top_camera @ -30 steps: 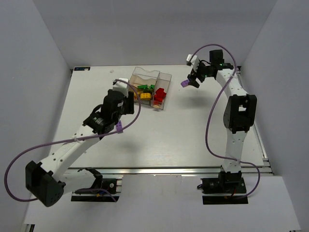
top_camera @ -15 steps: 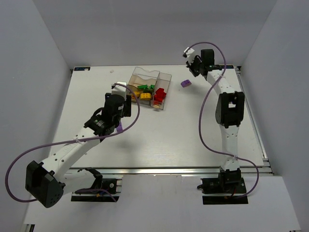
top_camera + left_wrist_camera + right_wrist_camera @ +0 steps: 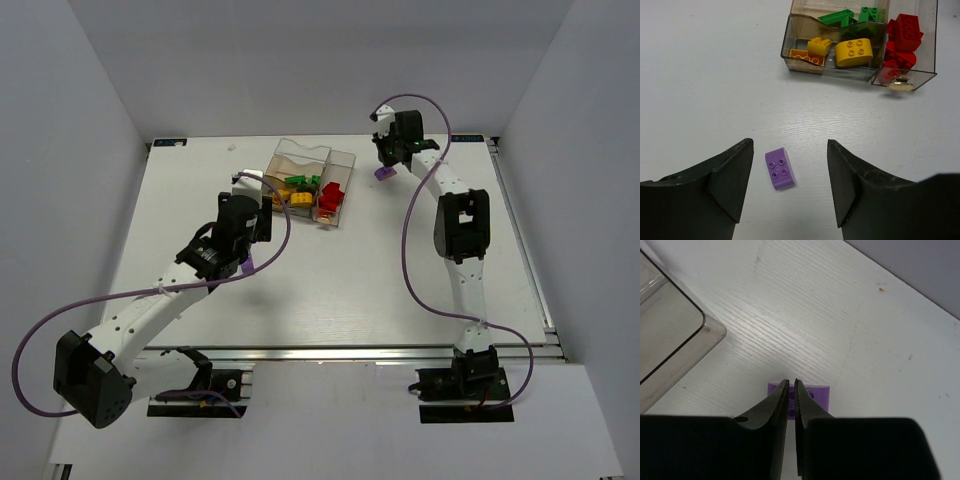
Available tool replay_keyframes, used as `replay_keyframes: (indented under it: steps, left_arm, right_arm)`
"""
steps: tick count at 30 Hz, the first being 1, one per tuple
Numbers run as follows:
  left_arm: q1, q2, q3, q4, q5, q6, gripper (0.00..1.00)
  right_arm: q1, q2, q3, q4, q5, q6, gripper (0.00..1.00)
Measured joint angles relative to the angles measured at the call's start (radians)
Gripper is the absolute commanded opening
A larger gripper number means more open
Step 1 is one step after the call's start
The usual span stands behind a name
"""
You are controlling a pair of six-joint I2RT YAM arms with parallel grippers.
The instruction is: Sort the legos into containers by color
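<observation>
Jaws of the left gripper (image 3: pixel 790 145) stood wide apart, well above the near purple brick (image 3: pixel 779 169), which lay studs-up and slightly askew on the table (image 3: pixel 350 280), nearer to us than the divided box (image 3: pixel 840 74). Neither finger touched it.

Jaws of the right gripper (image 3: pixel 791 382) were drawn almost together, only a sliver of gap, with nothing between them. Their tips hung over the far purple brick (image 3: pixel 810 392), which lay flat on the table just right of the box corner.

Box contents as seen from the left wrist:
- yellow bricks (image 3: pixel 854 52) in the nearest section
- green bricks (image 3: pixel 850 17) behind them
- red bricks (image 3: pixel 902 35) in the right section

We saw no purple in any section. From above, the far sections looked bare, though the tint made that hard to confirm.

We judged the step in hand to be picking up the two purple bricks, the last loose ones we could see. For the left, we advised:
- turning the wrist to square the fingers with the brick's long sides
- lowering until the pads bracket its flanks
- closing gently so it does not skid

For the right, we advised opening wider than the brick before descending. Tips this narrow would only press on the studs. Each carry should clear the box wall and release low over a bare section.
</observation>
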Motion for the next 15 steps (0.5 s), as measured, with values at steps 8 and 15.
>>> replay_keyframes:
  steps: [8,15]
  left_arm:
    - [0.000,0.000,0.000,0.000,0.000,0.006,0.71]
    - [0.000,0.000,0.000,0.006,-0.002,0.006,0.71]
  right_arm:
    - [0.000,0.051,0.002,0.032,0.074,0.006,0.11]
    - [0.002,0.080,0.002,0.031,0.093,-0.010,0.11]
